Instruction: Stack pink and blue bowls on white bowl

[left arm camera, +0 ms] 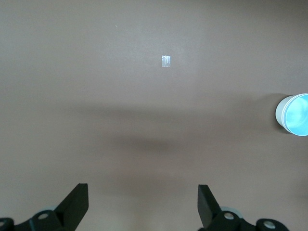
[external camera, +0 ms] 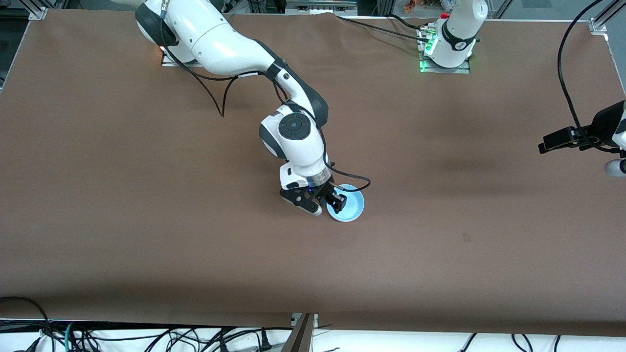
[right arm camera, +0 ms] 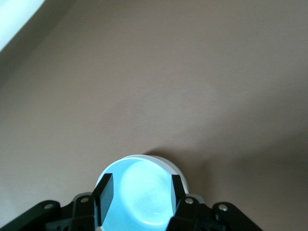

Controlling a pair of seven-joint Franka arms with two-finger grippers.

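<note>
The light blue bowl (external camera: 348,205) sits mid-table, nested in a bowl whose white rim (right arm camera: 166,162) shows around it; I take that for the white bowl. No pink bowl shows in any view. My right gripper (external camera: 326,202) is low over the blue bowl, open, with its fingers (right arm camera: 104,195) spread over the bowl's inside (right arm camera: 142,202) and holding nothing. My left gripper (left arm camera: 143,204) is open and empty, waiting high over bare table at the left arm's end. The stacked bowls also show in the left wrist view (left arm camera: 294,114).
The brown table (external camera: 146,220) is bare around the bowls. A small pale tape mark (left arm camera: 166,61) lies on it under the left wrist. The left arm's hand (external camera: 604,129) hangs at the table's end. Cables run along the edge nearest the front camera.
</note>
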